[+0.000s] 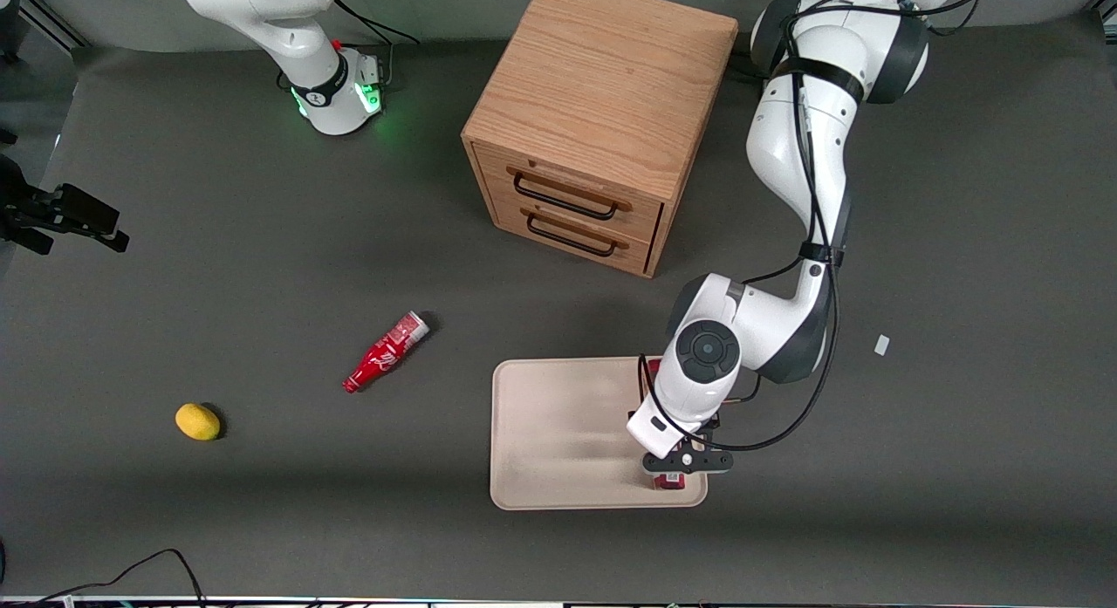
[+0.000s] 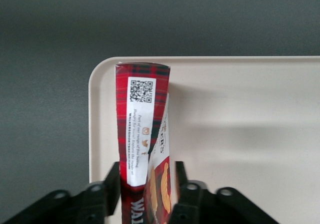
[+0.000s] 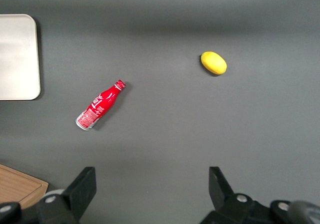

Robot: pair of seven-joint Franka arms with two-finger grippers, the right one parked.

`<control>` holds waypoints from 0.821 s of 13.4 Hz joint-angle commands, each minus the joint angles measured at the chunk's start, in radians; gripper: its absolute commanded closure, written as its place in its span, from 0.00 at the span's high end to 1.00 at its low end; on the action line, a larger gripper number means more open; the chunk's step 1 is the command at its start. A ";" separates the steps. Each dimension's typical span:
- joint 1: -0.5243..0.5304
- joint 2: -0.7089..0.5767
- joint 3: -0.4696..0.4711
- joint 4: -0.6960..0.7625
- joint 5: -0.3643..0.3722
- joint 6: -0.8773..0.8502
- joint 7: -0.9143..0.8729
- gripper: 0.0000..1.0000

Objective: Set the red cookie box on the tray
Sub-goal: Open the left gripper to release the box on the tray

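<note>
Your gripper [image 2: 145, 191] is opening around the red cookie box [image 2: 142, 129], one finger on each long side, and it's resting on the tray [image 1: 558, 433] at the edge nearest the working arm's end of the table. The box's long axis runs parallel to that tray edge, with its QR-label end sitting just inside a rounded corner of the rim. I'd guess all that's left is to finish opening and lift the gripper away.
</note>
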State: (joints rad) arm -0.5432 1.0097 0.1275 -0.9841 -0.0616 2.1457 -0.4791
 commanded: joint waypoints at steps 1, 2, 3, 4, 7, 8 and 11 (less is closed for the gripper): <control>-0.009 0.000 0.009 0.007 0.011 0.003 -0.016 1.00; -0.009 0.000 0.009 0.007 0.011 0.003 -0.016 1.00; -0.009 0.000 0.009 0.007 0.011 0.003 -0.016 1.00; -0.009 -0.002 0.009 0.007 0.011 0.003 -0.016 1.00; -0.009 -0.008 0.009 0.007 0.009 -0.012 -0.016 1.00; -0.007 -0.022 0.009 0.008 0.009 -0.042 -0.015 1.00; 0.003 -0.126 0.011 0.022 0.009 -0.257 0.002 1.00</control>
State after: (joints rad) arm -0.5421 0.9775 0.1312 -0.9569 -0.0616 2.0213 -0.4791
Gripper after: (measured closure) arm 0.000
